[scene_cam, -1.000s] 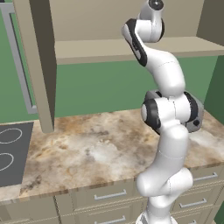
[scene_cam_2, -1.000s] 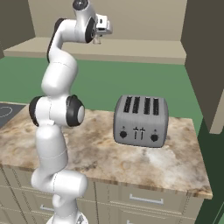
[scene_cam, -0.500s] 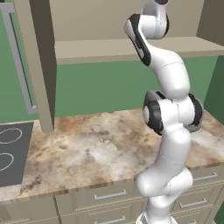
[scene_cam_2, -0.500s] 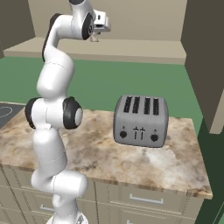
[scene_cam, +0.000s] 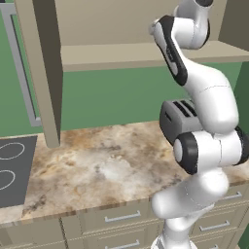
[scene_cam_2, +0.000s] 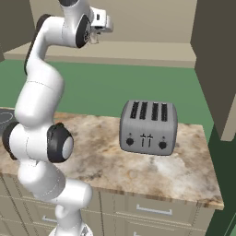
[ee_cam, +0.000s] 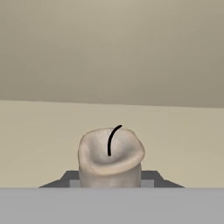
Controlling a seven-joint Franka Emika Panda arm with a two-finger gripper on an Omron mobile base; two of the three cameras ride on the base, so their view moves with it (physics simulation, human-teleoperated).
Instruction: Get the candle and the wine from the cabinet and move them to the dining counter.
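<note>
Where the fingers (ee_cam: 111, 181) clasp it, candle (ee_cam: 111, 157), pale stubby wax, dished rim, curved black wick.

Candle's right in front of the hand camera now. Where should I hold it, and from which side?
Grip the candle across its round lower body, below the flared, dished rim and curved wick. The end effector already straddles it, dark finger blocks showing on either flank, so clamping the sides looks better than reaching from above.

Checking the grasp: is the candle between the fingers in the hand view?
Yes, the candle sits between the two dark fingertips at the bottom of that view.
</note>
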